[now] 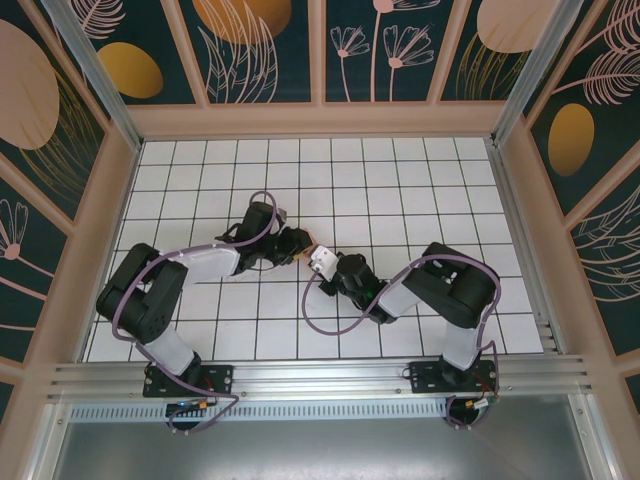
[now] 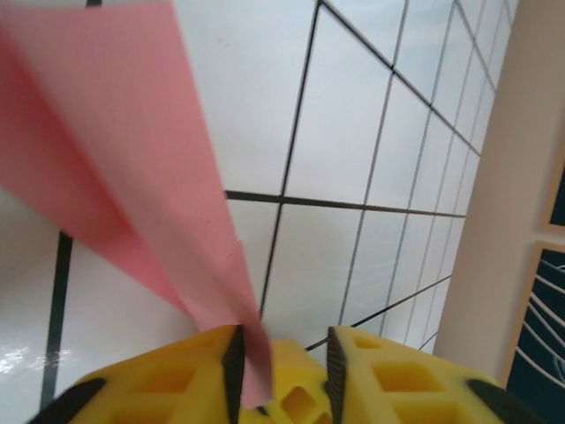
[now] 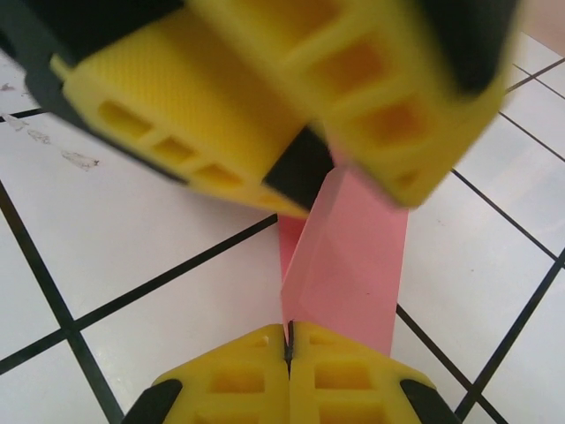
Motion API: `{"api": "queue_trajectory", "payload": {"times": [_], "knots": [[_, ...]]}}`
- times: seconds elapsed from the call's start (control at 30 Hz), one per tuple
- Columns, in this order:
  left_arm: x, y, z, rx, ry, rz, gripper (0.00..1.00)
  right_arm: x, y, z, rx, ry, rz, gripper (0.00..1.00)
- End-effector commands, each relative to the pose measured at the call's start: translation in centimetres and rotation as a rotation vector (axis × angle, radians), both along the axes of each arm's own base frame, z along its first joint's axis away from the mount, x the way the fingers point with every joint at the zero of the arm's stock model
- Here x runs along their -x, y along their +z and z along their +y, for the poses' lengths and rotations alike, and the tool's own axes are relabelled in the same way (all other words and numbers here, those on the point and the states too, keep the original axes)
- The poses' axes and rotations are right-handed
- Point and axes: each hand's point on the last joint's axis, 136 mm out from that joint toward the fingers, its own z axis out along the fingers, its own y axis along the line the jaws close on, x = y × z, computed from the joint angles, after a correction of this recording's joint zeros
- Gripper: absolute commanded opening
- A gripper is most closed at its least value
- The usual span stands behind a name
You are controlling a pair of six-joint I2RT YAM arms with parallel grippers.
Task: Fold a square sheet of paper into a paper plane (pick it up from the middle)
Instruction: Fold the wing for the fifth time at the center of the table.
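Currently: paper plane point(image 3: 353, 256), folded pink, is held off the bench point(image 1: 400, 170) near its middle, between both pincers. Right pincer point(image 3: 289, 340) is clamped shut on one end. Left pincer point(image 2: 282, 353) has its jaws apart, paper loose between them. Judgement: draw left straight back without dragging the creases; keep right firm.

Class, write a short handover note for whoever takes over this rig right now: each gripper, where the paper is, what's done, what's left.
Left gripper: jaws apart, pink paper passing between them, against one finger.
Right gripper: shut on the paper.
Paper: between both grippers, at the middle of the table.
Done: folded into a narrow, layered, pointed shape.
Left: unclear whether folding is finished; check the wings, then set it down.
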Motion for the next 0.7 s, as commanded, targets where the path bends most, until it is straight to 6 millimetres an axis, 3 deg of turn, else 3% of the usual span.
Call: {"api": "queue_trajectory", "payload": {"times": [0.0, 0.3, 0.67], "knots": [[-1.5, 1.9, 1.7, -0.02, 0.036, -0.051, 0.39, 0.4, 0.5, 0.7, -0.051, 0.024, 0.047, 0.0], [-2.9, 4.1, 7.0, -0.076, 0.154, -0.13, 0.51, 0.9, 0.7, 1.5, -0.184, 0.022, 0.302, 0.0], [-1.5, 3.3, 8.5, -0.092, 0.192, -0.196, 0.54, 0.3, -0.4, 3.9, -0.226, -0.032, 0.623, 0.0]]}}
